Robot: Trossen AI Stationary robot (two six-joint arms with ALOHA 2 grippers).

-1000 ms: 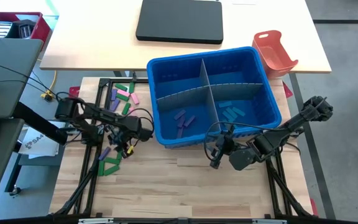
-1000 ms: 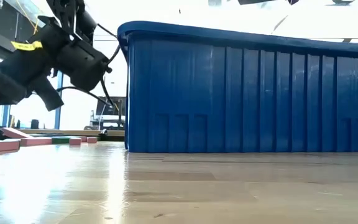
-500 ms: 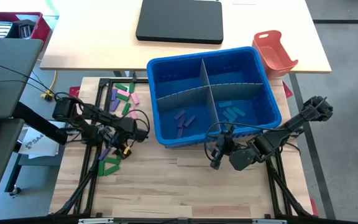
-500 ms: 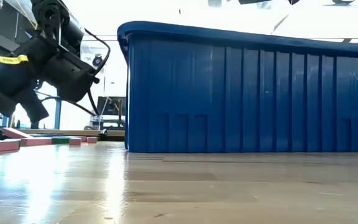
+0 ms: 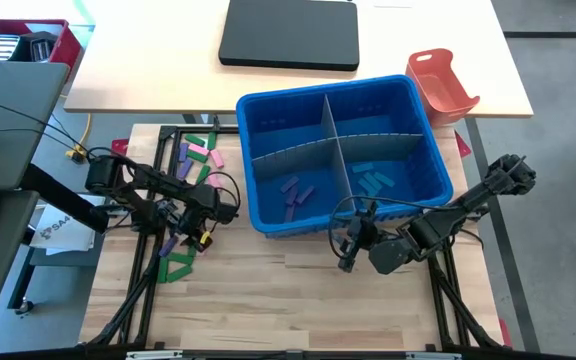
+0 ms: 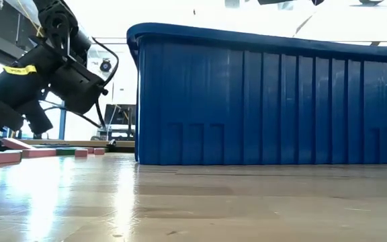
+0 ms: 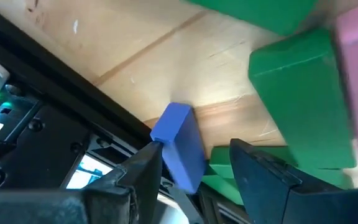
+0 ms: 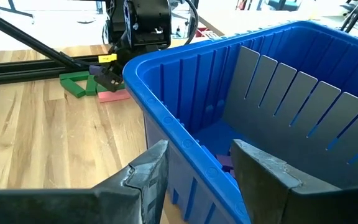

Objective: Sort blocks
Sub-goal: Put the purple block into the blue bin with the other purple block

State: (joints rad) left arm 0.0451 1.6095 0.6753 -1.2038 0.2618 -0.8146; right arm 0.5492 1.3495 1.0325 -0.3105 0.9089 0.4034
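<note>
Loose blocks lie at the table's left: green, pink and purple ones in a far heap [image 5: 198, 155], several green blocks [image 5: 178, 265] nearer. My left gripper [image 5: 200, 228] hangs low over them, pointing steeply down, open. In its wrist view a blue block [image 7: 180, 146] stands between its fingers [image 7: 191, 152], with green blocks [image 7: 297, 93] and a pink one [image 7: 356, 81] beside it. Purple blocks [image 5: 296, 192] and blue blocks [image 5: 373, 182] lie in the blue bin [image 5: 268, 215]. My right gripper [image 5: 346, 250] waits open at the bin's near wall [image 8: 166, 106]. My left gripper has one fingertip [image 7: 146, 163] right beside the blue block's long side [image 7: 166, 140]; whether it touches I cannot tell. The other finger [image 7: 253, 171] stands clear of the block. The block rests on the wood by the black frame.
Grey slotted dividers [image 5: 333, 150] split the bin into compartments. Black frame rails [image 5: 148, 260] run along the table's left side under my left arm. An orange-red tray [image 5: 443, 80] and a black flat case [image 5: 288, 32] sit on the far desk. Bare wood lies near the front edge.
My left gripper has moved away from the bin toward the table's left edge and sunk lower over the loose blocks, rolling a little as it went. My right arm has kept still.
</note>
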